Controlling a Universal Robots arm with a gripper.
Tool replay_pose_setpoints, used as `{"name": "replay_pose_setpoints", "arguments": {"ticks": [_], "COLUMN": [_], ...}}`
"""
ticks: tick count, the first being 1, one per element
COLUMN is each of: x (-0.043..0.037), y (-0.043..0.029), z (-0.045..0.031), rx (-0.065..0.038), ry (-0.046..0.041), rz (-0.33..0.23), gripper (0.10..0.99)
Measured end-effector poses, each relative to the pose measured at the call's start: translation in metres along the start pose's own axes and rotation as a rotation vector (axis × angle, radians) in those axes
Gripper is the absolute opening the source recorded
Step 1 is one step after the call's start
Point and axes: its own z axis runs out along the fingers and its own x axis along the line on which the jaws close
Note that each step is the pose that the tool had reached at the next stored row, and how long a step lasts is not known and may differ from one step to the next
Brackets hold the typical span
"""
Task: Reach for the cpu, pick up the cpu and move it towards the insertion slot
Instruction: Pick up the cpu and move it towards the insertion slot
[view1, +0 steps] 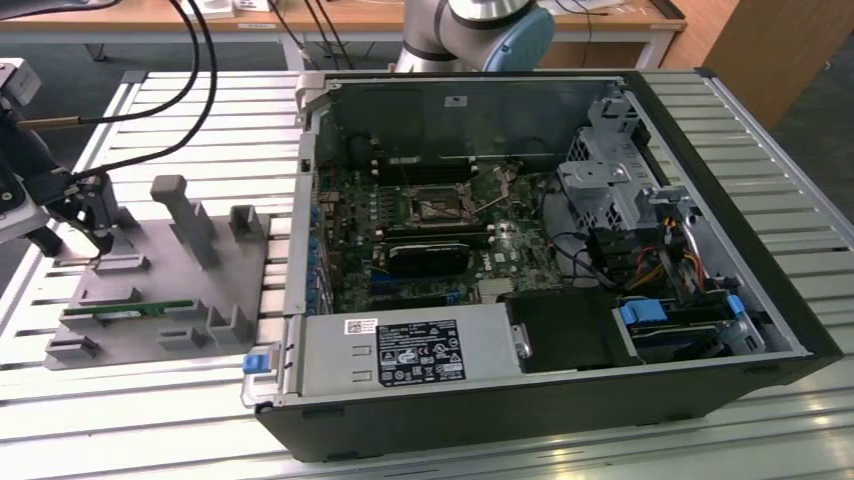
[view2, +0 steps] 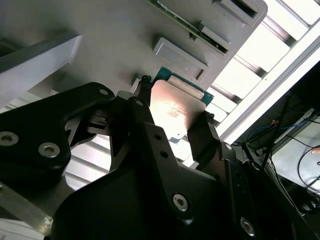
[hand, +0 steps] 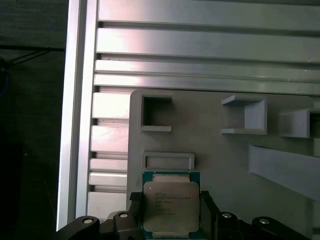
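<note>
The cpu (hand: 171, 207) is a flat square chip with a silvery top and a green rim; its top (view2: 175, 112) glints in the second wrist view. It is at the edge of a grey holder tray (hand: 215, 155), and whether it still rests on the tray I cannot tell. My gripper (hand: 171, 212) has a black finger against each of two opposite edges of the chip, shut on it. In the exterior view the gripper (view1: 91, 238) hangs low over the tray's (view1: 174, 290) far left corner. The insertion slot (view1: 438, 208) lies on the motherboard inside the open computer case, well to that view's right.
The tray carries upright grey posts (view1: 187, 215) and a green memory stick (view1: 127, 310). The open computer case (view1: 721, 200) has raised black walls, a power supply (view1: 407, 352) at its near side and drive cages with cables. All stand on a slatted metal table (view1: 160, 130).
</note>
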Motion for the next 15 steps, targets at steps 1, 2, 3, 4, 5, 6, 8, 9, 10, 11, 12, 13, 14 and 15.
{"name": "replay_pose_setpoints", "arguments": {"ticks": [1, 2, 3, 4, 5, 6, 8, 9, 10, 11, 12, 13, 14, 15], "x": [0.0000, 0.0000, 0.0000, 0.0000, 0.0000, 0.0000, 0.0000, 0.0000, 0.0000, 0.0000, 0.0000, 0.0000, 0.0000, 0.0000], "y": [0.0000, 0.0000, 0.0000, 0.0001, 0.0001, 0.0001, 0.0001, 0.0002, 0.0002, 0.0002, 0.0002, 0.0002, 0.0002, 0.0002], "z": [-0.0004, -0.0009, -0.0012, -0.0018, -0.0023, -0.0027, -0.0034, -0.0038, -0.0042, -0.0045, -0.0049, -0.0051, -0.0052, -0.0056], "rx": [0.000, 0.000, 0.000, 0.000, 0.000, 0.000, 0.000, 0.000, 0.000, 0.000, 0.000, 0.000, 0.000, 0.000], "ry": [0.0001, 0.0000, -0.0001, 0.0001, 0.0001, 0.0000, -0.0003, -0.0001, -0.0001, -0.0001, 0.0000, -0.0001, -0.0002, -0.0001], "rz": [0.000, 0.000, 0.000, 0.000, 0.000, 0.000, 0.000, 0.000, 0.000, 0.000, 0.000, 0.000, 0.000, 0.000], "gripper": [0.541, 0.541, 0.541, 0.541, 0.541, 0.541, 0.541, 0.541, 0.541, 0.541, 0.541, 0.541, 0.541, 0.541]}}
